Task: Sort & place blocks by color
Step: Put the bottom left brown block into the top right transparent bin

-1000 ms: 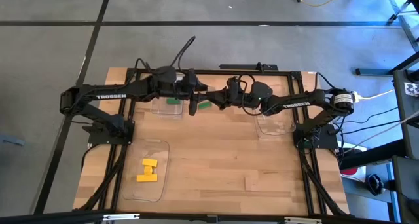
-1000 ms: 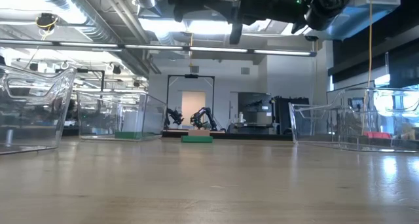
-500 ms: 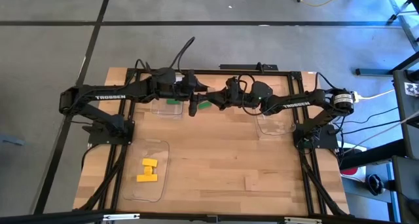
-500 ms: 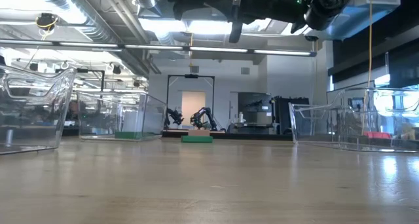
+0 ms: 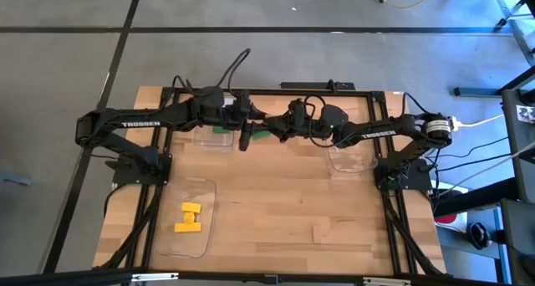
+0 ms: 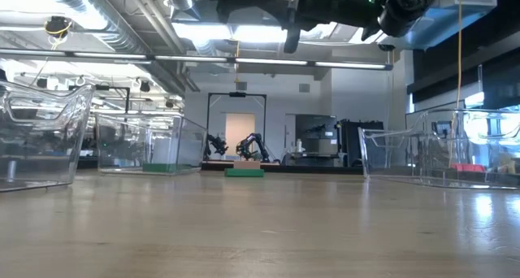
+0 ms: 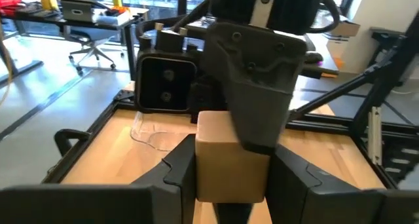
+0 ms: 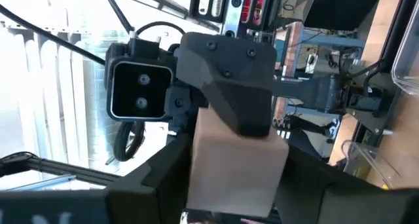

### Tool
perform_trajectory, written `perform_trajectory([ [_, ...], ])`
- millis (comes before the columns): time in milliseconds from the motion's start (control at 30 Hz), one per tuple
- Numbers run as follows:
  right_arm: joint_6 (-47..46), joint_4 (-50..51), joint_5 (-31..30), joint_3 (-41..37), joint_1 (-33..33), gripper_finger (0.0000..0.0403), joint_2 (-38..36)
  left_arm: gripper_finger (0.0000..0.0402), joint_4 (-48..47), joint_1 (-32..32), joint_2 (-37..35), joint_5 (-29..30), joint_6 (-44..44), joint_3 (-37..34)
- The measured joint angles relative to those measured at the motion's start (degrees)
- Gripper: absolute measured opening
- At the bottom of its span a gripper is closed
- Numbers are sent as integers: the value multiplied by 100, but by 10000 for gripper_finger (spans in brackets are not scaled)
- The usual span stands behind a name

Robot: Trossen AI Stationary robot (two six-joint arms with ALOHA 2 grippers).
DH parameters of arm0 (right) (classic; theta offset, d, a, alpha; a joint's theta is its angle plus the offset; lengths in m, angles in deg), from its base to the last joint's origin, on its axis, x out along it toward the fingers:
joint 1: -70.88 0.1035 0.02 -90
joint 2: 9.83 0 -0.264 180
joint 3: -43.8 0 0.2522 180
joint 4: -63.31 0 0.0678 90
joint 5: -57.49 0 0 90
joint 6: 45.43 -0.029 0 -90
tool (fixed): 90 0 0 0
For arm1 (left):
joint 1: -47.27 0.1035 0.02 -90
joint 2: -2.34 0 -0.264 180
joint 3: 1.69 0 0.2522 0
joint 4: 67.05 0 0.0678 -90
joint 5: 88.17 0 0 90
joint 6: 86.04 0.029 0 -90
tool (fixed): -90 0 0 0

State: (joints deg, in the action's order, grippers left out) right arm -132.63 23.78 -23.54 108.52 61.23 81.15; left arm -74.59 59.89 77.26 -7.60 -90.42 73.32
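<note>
Both arms reach toward each other and meet in the upper centre of the high view, above the wooden surface (image 5: 276, 194). The left tool (image 5: 246, 136) comes from the left of the frame and the right tool (image 5: 272, 129) from the right, and their tips are just beside each other.

In the left wrist view a pale tan cube (image 7: 230, 164) sits between the two dark fingers (image 7: 180, 168) of the left tool, which is closed on it on both sides. A finger of the right tool (image 7: 262, 93) lies over the upper part of the cube. In the right wrist view the same cube (image 8: 237, 160) is in the middle of the frame, between the sides of the right tool. I cannot tell if the right tool grips it or stands open.

Under the place where the tools meet, a green block (image 5: 262, 135) lies on the surface; in the low view it is in the centre, far back (image 6: 244, 171). A second green block (image 5: 221, 129) is in a clear tray (image 5: 209, 144) left of the centre. One yellow block lies in another clear tray (image 5: 205, 194) in the lower left. A third clear tray (image 5: 351, 160) stands right of the centre.
</note>
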Motion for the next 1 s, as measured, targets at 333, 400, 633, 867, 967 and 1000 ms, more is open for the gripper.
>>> perform_trajectory([
  [333,-337,27,-522,-2,129,190,11,119,-82,-7,-9,-658,-129,0],
  [400,-393,22,-518,-2,148,190,11,119,-78,-5,-9,-660,-127,0],
  [633,-380,-102,-267,-4,231,190,11,119,7,6,-9,-142,180,0],
  [867,-256,-200,-336,-9,192,188,11,119,-10,68,-9,-491,192,2],
  [967,-258,-190,-336,-13,197,169,11,119,-17,44,-9,-507,197,2],
  [1000,-281,-190,-335,-13,197,158,11,119,-8,47,-9,-503,216,2],
])
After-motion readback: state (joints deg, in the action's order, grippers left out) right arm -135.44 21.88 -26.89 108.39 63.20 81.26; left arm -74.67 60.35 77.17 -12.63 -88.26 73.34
